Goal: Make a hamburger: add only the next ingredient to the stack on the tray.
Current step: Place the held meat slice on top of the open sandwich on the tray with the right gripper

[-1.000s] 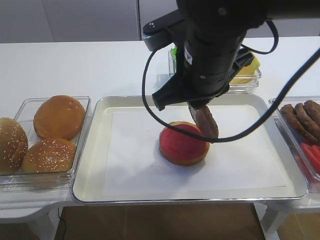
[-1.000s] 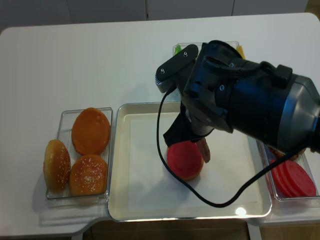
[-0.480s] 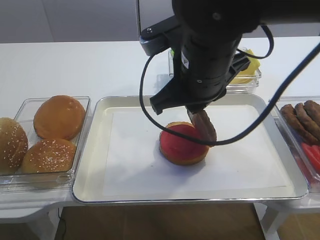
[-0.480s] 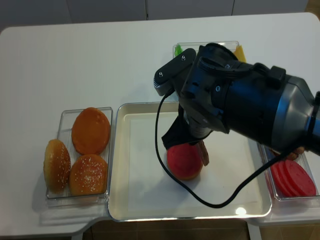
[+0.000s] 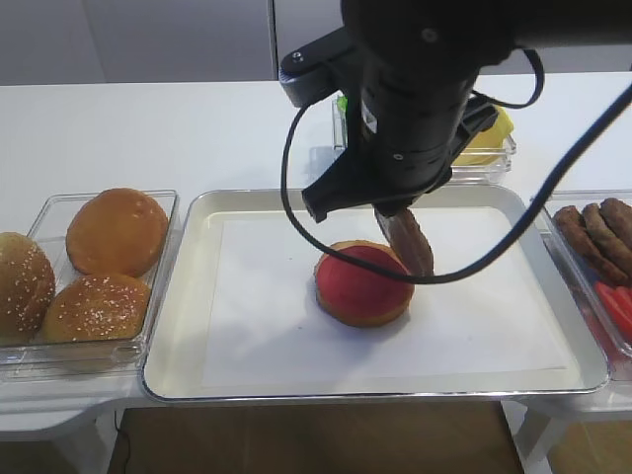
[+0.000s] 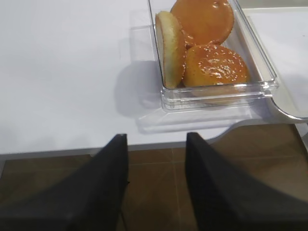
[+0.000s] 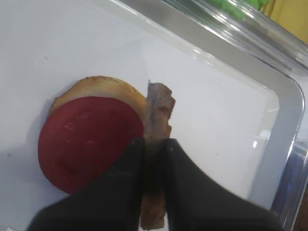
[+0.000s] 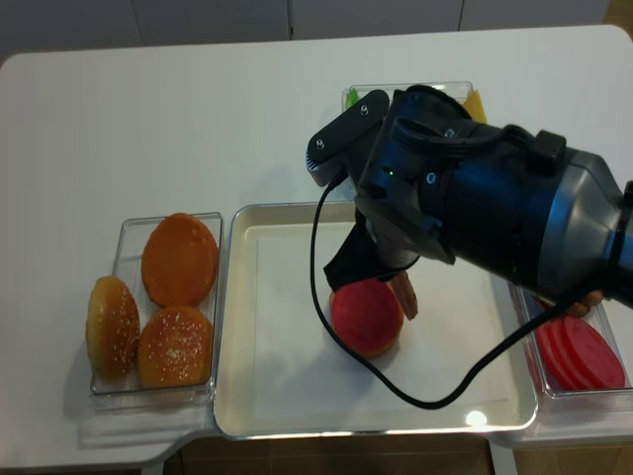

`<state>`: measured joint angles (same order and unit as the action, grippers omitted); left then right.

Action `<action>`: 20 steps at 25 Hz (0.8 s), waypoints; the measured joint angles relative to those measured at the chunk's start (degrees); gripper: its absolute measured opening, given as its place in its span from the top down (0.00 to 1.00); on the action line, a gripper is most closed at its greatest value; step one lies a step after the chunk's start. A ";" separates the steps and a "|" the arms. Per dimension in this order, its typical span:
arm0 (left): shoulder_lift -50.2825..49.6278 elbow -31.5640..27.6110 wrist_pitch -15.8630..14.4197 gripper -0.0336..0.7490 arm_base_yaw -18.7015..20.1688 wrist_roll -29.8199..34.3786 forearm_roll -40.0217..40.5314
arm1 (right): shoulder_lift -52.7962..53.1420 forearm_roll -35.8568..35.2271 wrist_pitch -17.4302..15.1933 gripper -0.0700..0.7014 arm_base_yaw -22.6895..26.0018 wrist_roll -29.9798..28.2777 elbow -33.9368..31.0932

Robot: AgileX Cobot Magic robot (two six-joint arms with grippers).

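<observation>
And here is the big silver tray [image 5: 188, 296] filling the middle of the high view, its white paper liner [image 5: 257, 326] laid flat inside, and the stack [image 5: 360, 286] sits just right of centre on that paper: a tan bun base with a smooth red sauce disc on top, nothing over it yet. Above it looms the right arm, dark and bulky, taking up the upper middle of the frame, and the right gripper [image 7: 154, 159] is clenched on the patty [image 7: 158, 115], pinching it on edge so it hangs upright and not flat. In the wrist view the patty stands just at the right rim of the stack, its lower end showing between the fingers [image 7: 122, 183], but I cannot say whether it touches the bun. So the step in hand, to my eye, is the placing. The carry looks done, the drop is not. What the next move seems to call for is a small shift towards the left of the frame, a tilt to lay the patty face down over the red disc, then a release. Down in the lower part of the left wrist view, the left gripper [image 6: 156, 183] hangs with its jaws spread apart, holding nothing, with the clear tub of buns [image 6: 211, 62] beyond it in the upper part of that frame.
</observation>
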<state>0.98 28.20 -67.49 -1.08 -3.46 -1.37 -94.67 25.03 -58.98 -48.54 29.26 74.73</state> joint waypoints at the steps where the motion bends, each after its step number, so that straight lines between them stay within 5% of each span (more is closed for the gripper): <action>1: 0.00 0.00 0.00 0.58 0.00 0.00 0.00 | 0.00 0.00 -0.14 0.80 0.00 0.00 0.00; 20: 0.00 0.00 0.00 0.58 0.00 0.00 0.00 | -0.67 -0.66 0.21 0.80 0.00 0.00 0.00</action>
<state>0.98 28.20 -67.49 -1.08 -3.46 -1.37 -95.34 24.38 -58.77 -48.54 29.26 74.73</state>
